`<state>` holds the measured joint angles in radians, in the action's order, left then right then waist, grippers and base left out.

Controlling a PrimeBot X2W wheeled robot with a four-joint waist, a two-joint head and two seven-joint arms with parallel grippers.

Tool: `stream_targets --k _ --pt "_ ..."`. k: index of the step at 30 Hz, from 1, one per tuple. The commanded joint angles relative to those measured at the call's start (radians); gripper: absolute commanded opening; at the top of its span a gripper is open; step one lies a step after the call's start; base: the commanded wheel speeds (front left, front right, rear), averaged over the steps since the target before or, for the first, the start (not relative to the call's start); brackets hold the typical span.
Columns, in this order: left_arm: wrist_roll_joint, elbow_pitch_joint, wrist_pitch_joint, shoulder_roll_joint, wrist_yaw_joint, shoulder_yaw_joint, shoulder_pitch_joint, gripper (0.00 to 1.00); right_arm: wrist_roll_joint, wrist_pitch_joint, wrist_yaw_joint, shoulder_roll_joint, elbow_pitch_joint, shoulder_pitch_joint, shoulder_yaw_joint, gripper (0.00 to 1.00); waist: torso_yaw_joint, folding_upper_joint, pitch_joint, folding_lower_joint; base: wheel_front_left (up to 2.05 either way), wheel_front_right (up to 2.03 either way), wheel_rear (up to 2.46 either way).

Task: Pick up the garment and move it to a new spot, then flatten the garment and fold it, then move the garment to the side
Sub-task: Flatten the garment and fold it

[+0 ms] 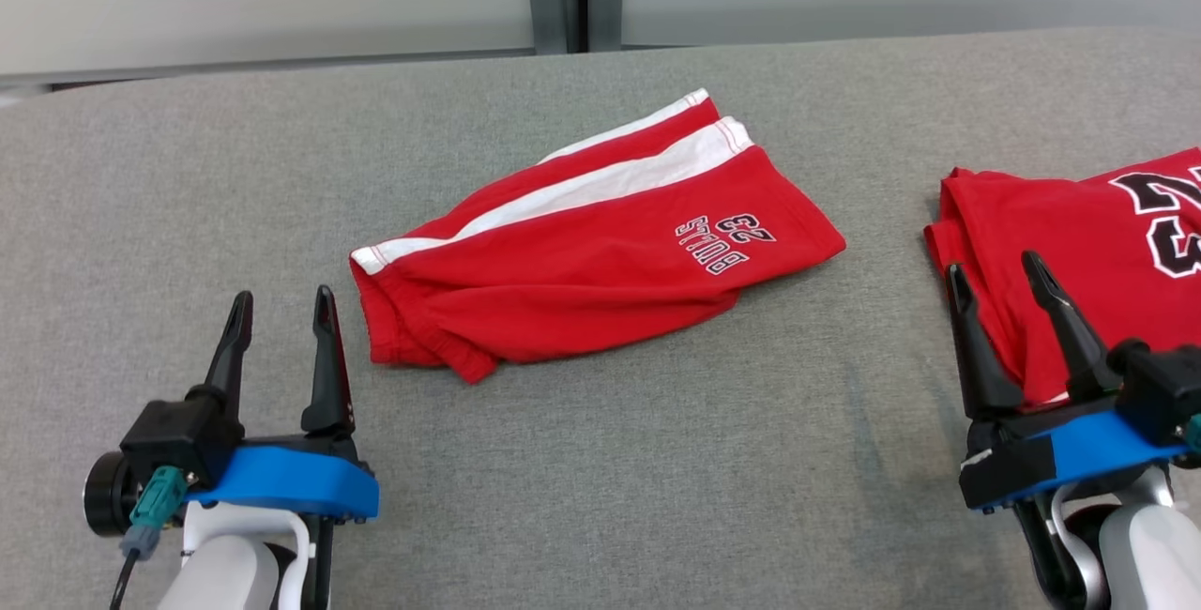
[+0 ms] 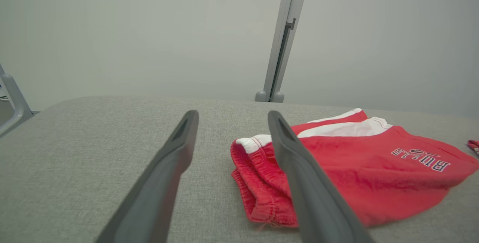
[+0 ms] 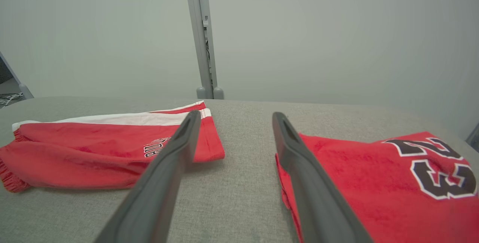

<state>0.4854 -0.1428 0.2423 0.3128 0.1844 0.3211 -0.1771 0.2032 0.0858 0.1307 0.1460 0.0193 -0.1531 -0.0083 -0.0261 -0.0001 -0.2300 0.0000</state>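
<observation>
while my left tool (image 1: 283, 294) and right tool (image 1: 993, 263) stand released, red shorts (image 1: 600, 253) lie folded on the surface (image 1: 600, 460). red jersey (image 1: 1051, 206) lies to their right.

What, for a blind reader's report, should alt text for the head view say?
Red shorts lie folded on a grey table, with a red jersey at the right edge. The left hand and right hand, both open, point up from the lower corners.

1. Head view looks forward and down on the grey surface (image 1: 600, 460) from above.
2. Left wrist view skims low from seven o'clock, right wrist view from five.
3. All three share the red shorts (image 1: 600, 263).
</observation>
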Motion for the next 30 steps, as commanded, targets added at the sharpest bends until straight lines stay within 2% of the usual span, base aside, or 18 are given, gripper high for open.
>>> stream_targets --k 1,7,17,25,26,27,28,30 --pt "-0.004 0.004 -0.002 0.007 -0.005 0.0 -0.02 1.0 0.002 -0.003 0.0 0.006 0.008 -0.023 0.001 1.0 0.011 0.0001 -0.014 0.0 0.0 0.0 0.0" --pt "-0.015 0.013 -0.001 0.01 -0.02 0.008 -0.075 1.0 0.013 -0.036 0.0 0.044 0.116 -0.13 0.02 1.0 0.063 0.0001 -0.083 0.0 0.0 0.0 0.0" --pt "-0.031 -0.006 0.017 -0.041 -0.056 0.026 -0.173 1.0 0.046 -0.083 0.0 0.098 0.469 -0.409 0.117 1.0 0.16 0.0001 -0.172 0.0 0.0 0.0 0.0" --pt "-0.043 -0.035 0.023 -0.071 -0.073 0.014 -0.186 1.0 0.115 -0.179 0.0 0.079 0.698 -0.547 0.196 1.0 0.175 0.0001 -0.171 0.0 0.0 0.0 0.0" --pt "-0.046 -0.037 0.023 -0.073 -0.075 0.011 -0.184 1.0 0.119 -0.194 0.0 0.075 0.717 -0.553 0.207 0.6 0.174 0.0001 -0.17 0.0 0.0 0.0 0.0" --pt "-0.049 -0.037 0.024 -0.074 -0.076 0.007 -0.182 1.0 0.128 -0.202 0.0 0.073 0.731 -0.56 0.216 0.43 0.173 0.0001 -0.169 0.0 0.0 0.0 0.0" --pt "-0.05 -0.035 0.024 -0.075 -0.077 0.003 -0.179 1.0 0.143 -0.207 0.0 0.066 0.738 -0.565 0.221 0.0 0.171 0.0001 -0.167 0.0 0.0 0.0 0.0" --pt "-0.057 -0.031 0.023 -0.078 -0.078 -0.004 -0.17 1.0 0.158 -0.209 0.0 0.061 0.75 -0.57 0.236 0.0 0.165 0.0001 -0.163 0.0 0.0 0.0 0.0"
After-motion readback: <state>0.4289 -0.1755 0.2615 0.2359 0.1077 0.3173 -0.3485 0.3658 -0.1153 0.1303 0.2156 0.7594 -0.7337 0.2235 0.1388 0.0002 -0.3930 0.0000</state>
